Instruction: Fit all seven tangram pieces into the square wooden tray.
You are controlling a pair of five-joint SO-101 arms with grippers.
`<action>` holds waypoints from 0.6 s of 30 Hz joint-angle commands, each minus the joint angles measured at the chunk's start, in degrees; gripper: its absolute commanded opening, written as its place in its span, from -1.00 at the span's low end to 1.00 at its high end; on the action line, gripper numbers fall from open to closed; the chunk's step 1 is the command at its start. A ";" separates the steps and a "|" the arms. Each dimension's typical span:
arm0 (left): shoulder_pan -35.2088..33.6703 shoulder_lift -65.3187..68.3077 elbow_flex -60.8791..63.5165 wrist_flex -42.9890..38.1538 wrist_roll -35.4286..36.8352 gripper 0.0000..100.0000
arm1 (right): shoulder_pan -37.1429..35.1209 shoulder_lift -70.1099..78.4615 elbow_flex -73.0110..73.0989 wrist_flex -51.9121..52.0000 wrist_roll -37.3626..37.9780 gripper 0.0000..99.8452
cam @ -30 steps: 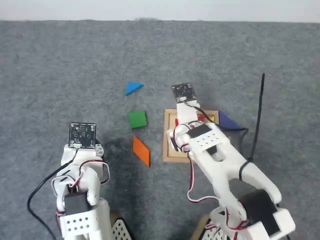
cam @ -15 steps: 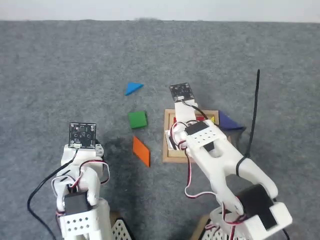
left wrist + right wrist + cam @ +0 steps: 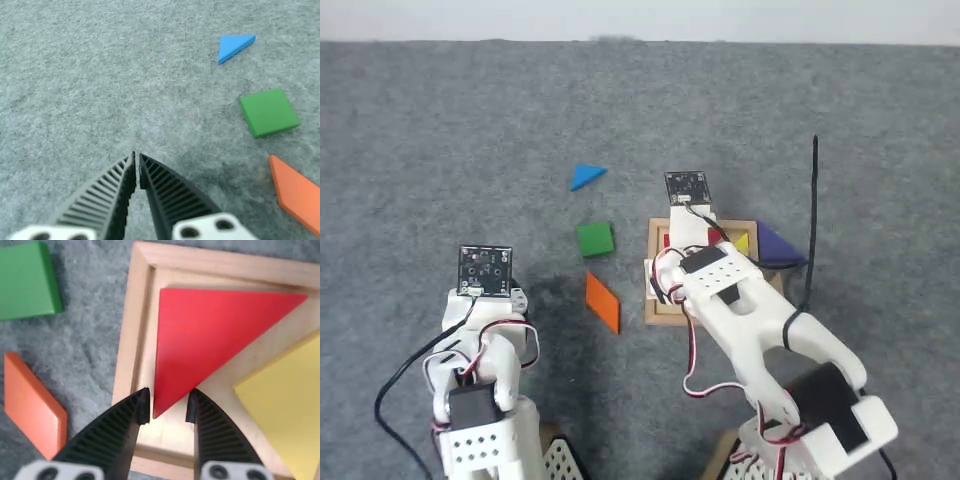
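The left gripper (image 3: 136,162), jaws pressed together, hangs over the carpet (image 3: 75,75), apart from the green square (image 3: 269,111) and orange parallelogram (image 3: 297,192). In the wooden tray (image 3: 132,340), the red triangle (image 3: 210,335) has one corner between the slightly spread jaws of the right gripper (image 3: 167,405). From above, a dark blue triangle (image 3: 775,245) lies just beside the tray's right edge.
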 commanded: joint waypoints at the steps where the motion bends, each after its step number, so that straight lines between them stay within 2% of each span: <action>1: 0.26 -0.79 -0.48 0.09 -0.09 -0.97 | -1.36 1.45 -1.58 -0.92 -1.14 -0.73; 4: 0.26 -0.79 -0.48 0.09 -0.09 -0.97 | -1.19 1.71 -1.58 -0.75 -1.14 -0.75; 9: 0.26 -0.79 -0.48 0.09 -0.09 -0.97 | -1.10 1.71 -1.58 -0.66 -0.26 -0.98; 14: 0.26 -0.79 -0.48 0.09 -0.09 -0.97 | 0.04 1.36 -1.32 1.19 1.05 -0.98; 18: 0.26 -0.79 -0.48 0.09 -0.09 -0.97 | 6.11 0.40 -2.20 4.70 4.40 -0.98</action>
